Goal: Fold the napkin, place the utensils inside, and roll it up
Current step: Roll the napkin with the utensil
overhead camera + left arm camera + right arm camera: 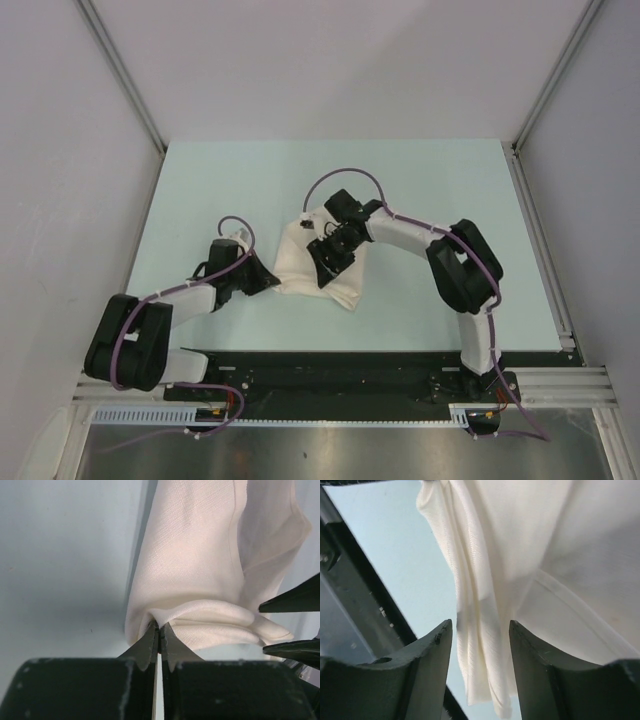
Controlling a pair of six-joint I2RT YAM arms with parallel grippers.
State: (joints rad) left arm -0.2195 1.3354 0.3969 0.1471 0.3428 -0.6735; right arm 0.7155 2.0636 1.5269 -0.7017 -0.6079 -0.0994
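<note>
Napkin [295, 262] sits roughly mid-table [220, 190], mostly flat, with only its near edge folded over into a narrow strip. Left gripper [268, 284] is at the napkin's 8 o'clock corner. Its wrist view shows the left gripper [158, 627] clenched, tips meeting on a small pinch of napkin [200, 555] at the near fold. Right gripper [328, 262] hangs over the napkin's centre, arm reaching in from 3 o'clock. In its own wrist view the right gripper [480, 625] is released: jaws stand apart with a loose hanging fold of napkin [545, 540] between them, not squeezed. Its fingers [292, 600] also show at 3 o'clock in the left wrist view, apart, just beside the rounded fold. Knife isn't visible in any view. It could be wrapped inside, can't tell. My read: this is the fold/roll stage, with the left side anchoring the corner while the right side is between grips. The layers look uneven, so the roll isn't tidy or finished. The next move calls for the right gripper to take a fresh hold on the free fold and turn it over toward 8 o'clock. The left pinch has to hold tension meanwhile. Risks: cloth snagging on the open jaws, or the left corner slipping out and the fold loosening.
</note>
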